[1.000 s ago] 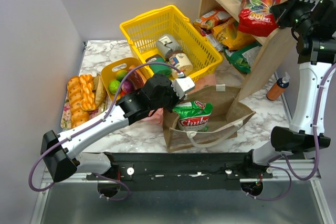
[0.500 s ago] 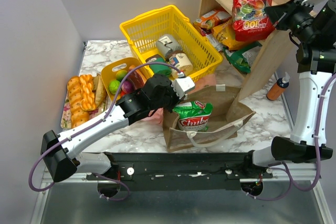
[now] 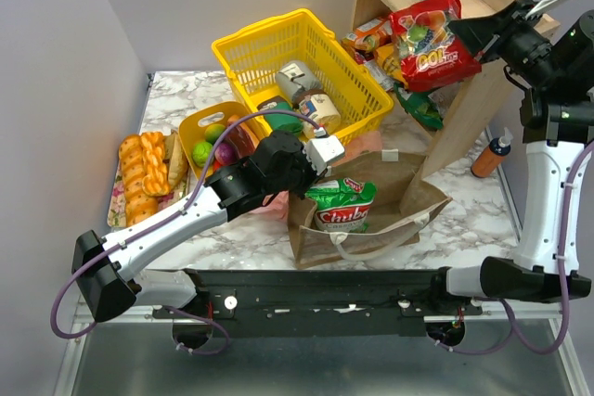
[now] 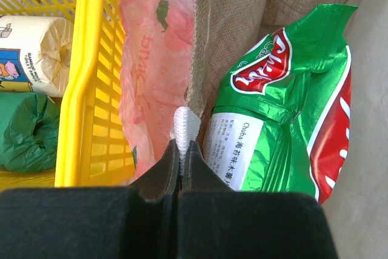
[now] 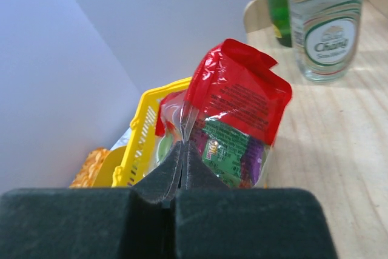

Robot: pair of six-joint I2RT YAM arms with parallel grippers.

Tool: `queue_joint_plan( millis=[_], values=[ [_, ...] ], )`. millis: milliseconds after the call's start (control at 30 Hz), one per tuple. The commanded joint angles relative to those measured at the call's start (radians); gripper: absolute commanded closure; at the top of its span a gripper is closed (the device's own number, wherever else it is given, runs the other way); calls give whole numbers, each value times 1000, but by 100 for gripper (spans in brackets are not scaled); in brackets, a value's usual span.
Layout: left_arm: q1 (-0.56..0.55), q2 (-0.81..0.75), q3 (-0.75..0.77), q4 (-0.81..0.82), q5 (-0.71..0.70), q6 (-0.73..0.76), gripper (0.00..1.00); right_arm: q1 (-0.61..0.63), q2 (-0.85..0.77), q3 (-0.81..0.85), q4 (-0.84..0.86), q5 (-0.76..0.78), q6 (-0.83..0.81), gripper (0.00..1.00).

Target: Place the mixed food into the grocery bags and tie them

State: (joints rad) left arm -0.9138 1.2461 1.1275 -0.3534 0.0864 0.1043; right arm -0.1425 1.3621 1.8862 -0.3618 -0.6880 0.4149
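Top external: right arm upright, end effector pinching red packet.

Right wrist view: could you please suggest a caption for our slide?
Right pincer shut on a red snack packet by the wooden shelf, yellow basket behind.

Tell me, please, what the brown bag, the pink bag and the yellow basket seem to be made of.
Brown bag: matte, coarse weave-like grain, so perhaps jute or textured paper.
Pink bag: thin, glossy plastic film; translucent and crinkled.
Yellow basket: rigid moulded plastic, smooth sheen, slotted walls.
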Motion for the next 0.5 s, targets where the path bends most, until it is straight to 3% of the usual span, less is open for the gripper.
queue_joint_plan(
  millis=[0,300,467],
  values=[
    [-8,-4,-2,4,15,-12,100,38,-78,-10,147,-68,7,99],
    [-7,6,-6,10,-8,-17,100,106,-251,-188,155,-67,-27,99],
    [-7,4,-6,10,-31,-18,100,132,-385,-458,158,-96,-59,99]
  ],
)
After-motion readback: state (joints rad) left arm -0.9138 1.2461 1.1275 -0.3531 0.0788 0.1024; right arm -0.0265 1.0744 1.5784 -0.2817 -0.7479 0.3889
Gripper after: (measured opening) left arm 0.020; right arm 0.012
